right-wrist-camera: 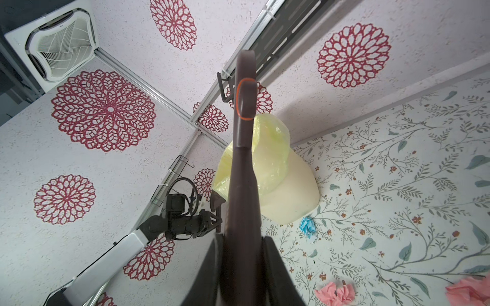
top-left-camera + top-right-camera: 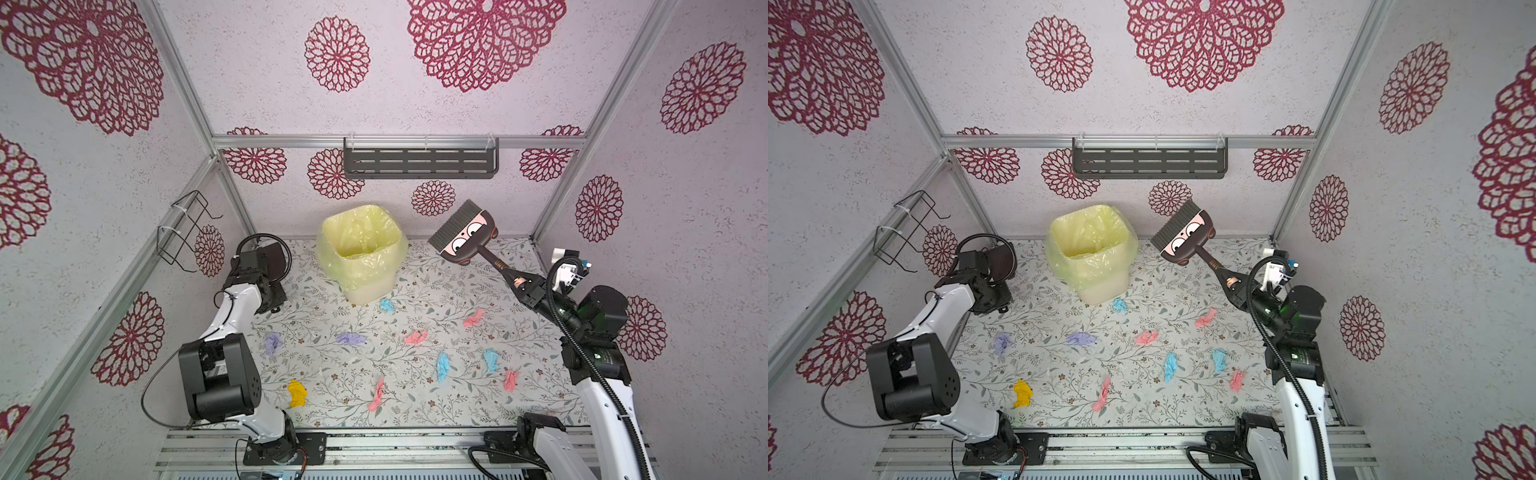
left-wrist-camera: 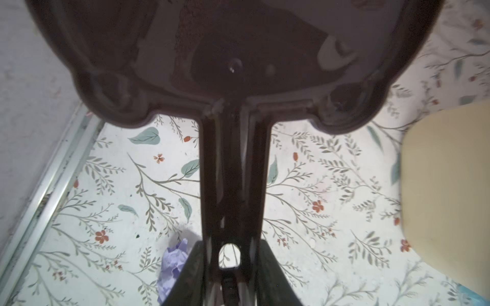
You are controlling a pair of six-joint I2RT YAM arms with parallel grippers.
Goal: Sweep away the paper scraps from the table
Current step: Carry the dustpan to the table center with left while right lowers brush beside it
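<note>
— Where are the paper scraps?
— Scattered across the table, none gathered. Our right gripper is clamped on the brush, raised beside the bin. Our left gripper clamps the dustpan handle.
— So we judge sweeping not yet begun. Next we lower both tools.

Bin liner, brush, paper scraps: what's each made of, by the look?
Bin liner: thin translucent yellow-green plastic film, glossy and wrinkled.
Brush: likely moulded plastic, dark brown with a printed cartoon face; grey bristles look synthetic, can't confirm.
Paper scraps: matt, crumpled, sharp creases; probably thin coloured paper.
</note>
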